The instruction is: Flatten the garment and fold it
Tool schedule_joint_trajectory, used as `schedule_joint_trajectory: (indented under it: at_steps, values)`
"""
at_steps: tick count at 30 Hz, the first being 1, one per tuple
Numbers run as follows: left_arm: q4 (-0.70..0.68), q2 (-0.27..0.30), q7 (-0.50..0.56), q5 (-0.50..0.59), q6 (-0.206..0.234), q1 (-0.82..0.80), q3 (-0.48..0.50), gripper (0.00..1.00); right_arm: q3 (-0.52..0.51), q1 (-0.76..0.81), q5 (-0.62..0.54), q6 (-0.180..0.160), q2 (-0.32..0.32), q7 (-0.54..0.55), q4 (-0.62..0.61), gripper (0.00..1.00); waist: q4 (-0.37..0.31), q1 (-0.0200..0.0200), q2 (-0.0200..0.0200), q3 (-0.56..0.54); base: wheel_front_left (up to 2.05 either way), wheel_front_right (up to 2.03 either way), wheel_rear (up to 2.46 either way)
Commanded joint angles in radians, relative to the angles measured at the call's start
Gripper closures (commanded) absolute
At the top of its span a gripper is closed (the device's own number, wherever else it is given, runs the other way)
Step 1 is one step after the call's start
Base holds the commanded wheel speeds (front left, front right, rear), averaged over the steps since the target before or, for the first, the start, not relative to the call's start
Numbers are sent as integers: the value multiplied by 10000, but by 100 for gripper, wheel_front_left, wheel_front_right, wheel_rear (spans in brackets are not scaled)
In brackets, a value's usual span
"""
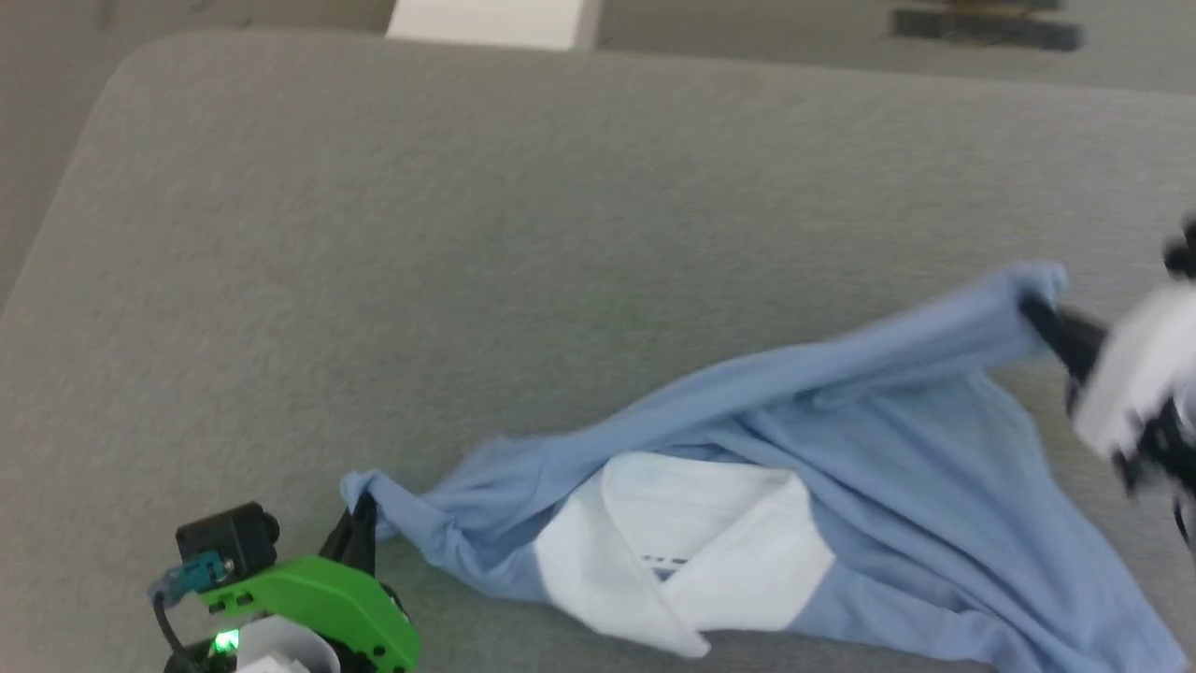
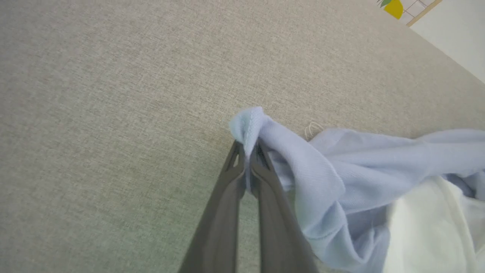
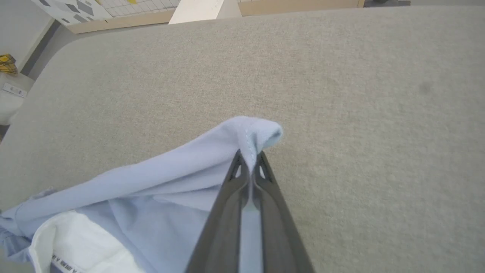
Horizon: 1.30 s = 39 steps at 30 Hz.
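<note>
**Garment** (image 1: 841,449): light blue top with a white collar part (image 1: 691,542) bearing small dark print (image 1: 665,561). It lies rumpled on the grey fabric surface (image 1: 467,234), strung between the two sets of jaws.

**Left gripper** (image 1: 360,523): jaws drawn narrow, pinching a bunched blue edge. A nub of cloth pokes out past the fingertips, and the rest drapes off to one side of them.

**Right gripper** (image 1: 1037,313): blurred in the head view. The wrist view shows the jaws nipped together on a blue fold that curls over beyond the tips.

**Lie of the cloth**: a raised ridge of blue runs from the right jaws towards the left jaws. The white collar part sits roughly midway between them, on the robot's side of that ridge. Loose blue cloth fans out on the robot's side of the right jaws.

**White box** (image 1: 486,19): past the far edge of the surface, well apart from both jaws.
</note>
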Motion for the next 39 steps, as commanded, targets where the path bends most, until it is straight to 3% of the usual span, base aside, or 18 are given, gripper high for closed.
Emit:
schedule_joint_trajectory:
  at_steps: [1,8,12,14,20,26,33,39]
  values:
    - [-53,60,14,-134,64,158,34,100,-357,646,84,-15,171,201,-391,100,-1445,0,0,-1414,0,0,0]
    - [-217,-97,-172,-358,64,692,74,100,-1795,4185,514,-15,1478,2091,-2592,100,-1829,0,0,-1832,0,0,0]
    - [-580,-213,-596,-792,-338,776,454,100,-2072,5098,957,-15,1907,3189,-3575,100,-1945,0,0,-1871,0,0,0]
    - [-777,-163,-624,-1012,-586,493,661,100,-2206,4782,1202,-15,1975,3441,-3811,100,-1960,0,0,-1784,0,0,0]
    - [-587,808,252,-718,-1148,-2110,794,100,-2599,2019,1249,-15,1882,3518,-3640,100,-1731,0,0,-1071,0,0,0]
    - [1419,1410,1586,116,-1551,-6457,313,100,-2938,-2208,443,-15,2048,3192,-1984,100,-1525,0,0,-9,0,0,0]
    - [3826,1524,2342,1348,-1699,-11326,-173,100,-3040,-6607,-1162,-15,2298,2226,177,100,-1577,0,0,1275,0,0,0]
    - [5060,1364,2077,2245,-1599,-14612,-310,100,-3151,-9647,-2406,-15,2430,599,1823,100,-1680,0,0,2025,0,0,0]
